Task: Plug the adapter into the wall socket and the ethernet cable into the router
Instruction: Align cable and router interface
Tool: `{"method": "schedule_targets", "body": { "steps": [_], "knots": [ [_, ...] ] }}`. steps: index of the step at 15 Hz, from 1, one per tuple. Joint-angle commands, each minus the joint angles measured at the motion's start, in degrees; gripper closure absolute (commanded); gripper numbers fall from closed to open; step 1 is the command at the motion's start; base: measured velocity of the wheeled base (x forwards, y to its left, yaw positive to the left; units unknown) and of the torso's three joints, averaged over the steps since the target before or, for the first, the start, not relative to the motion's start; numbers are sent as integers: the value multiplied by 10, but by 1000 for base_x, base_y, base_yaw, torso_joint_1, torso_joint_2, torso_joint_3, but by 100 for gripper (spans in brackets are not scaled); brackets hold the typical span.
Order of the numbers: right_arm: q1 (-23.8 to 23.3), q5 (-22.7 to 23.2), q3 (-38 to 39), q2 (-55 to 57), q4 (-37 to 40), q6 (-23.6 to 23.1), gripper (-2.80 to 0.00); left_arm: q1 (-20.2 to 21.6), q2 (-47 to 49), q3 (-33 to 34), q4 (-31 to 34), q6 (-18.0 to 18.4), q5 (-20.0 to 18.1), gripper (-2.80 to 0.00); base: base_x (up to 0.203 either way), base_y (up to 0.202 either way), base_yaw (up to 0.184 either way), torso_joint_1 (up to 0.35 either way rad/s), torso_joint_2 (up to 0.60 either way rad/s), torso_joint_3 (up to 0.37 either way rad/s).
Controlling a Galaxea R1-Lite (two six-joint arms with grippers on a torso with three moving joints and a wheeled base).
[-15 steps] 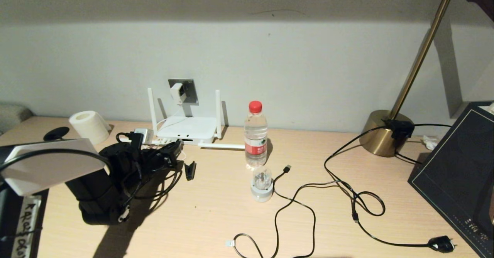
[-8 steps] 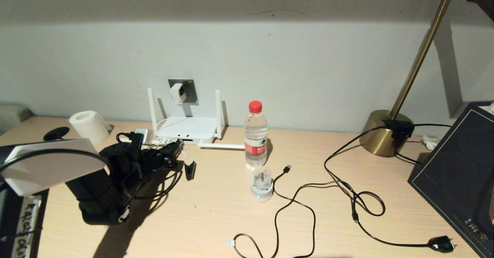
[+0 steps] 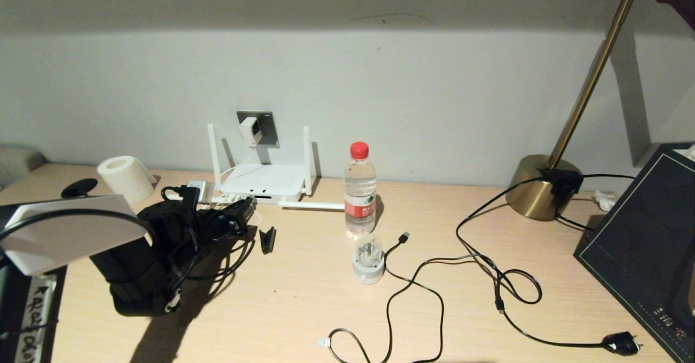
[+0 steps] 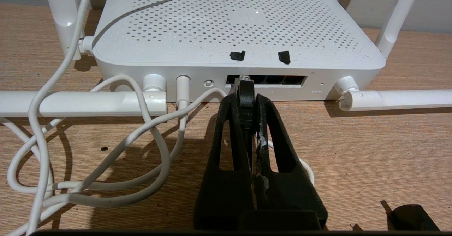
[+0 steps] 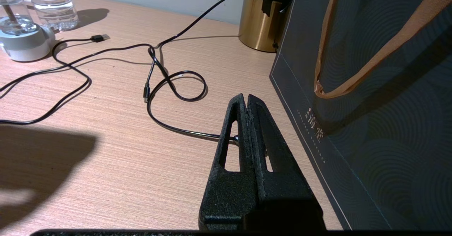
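while left claw (image 4: 247,98) pinches ethernet cable (image 4: 246,103) | plug tip at router (image 4: 233,28) slot

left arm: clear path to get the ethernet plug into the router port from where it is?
Probably yes. The left gripper is shut on the ethernet cable, its plug tip right at the router port slot; nothing sits between. The white cords lie off to one side.

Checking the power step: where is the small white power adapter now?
In the head view, the small white adapter sits in the grey wall socket, above the white router, at left of the table.
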Motion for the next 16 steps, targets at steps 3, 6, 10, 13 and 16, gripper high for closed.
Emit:
{"method": "schedule_targets", "body": {
  "steps": [3, 6, 10, 13, 16],
  "knots": [
    [0, 0, 20, 1, 0, -1, 0, 0, -1, 0, -5, -8, -1, 0, 0, 0, 0, 0, 0, 0],
    [0, 0, 20, 1, 0, -1, 0, 0, 0, -1, -5, -9, -1, 0, 0, 0, 0, 0, 0, 0],
    [0, 0, 20, 1, 0, -1, 0, 0, 2, -4, -5, -10, 0, 0, 0, 0, 0, 0, 0, 0],
    [0, 0, 20, 1, 0, -1, 0, 0, 4, -10, -5, -10, 7, 0, 0, 0, 0, 0, 0, 0],
    [0, 0, 20, 1, 0, -1, 0, 0, 6, -13, -5, -11, 8, 0, 0, 0, 0, 0, 0, 0]
  ]
}}
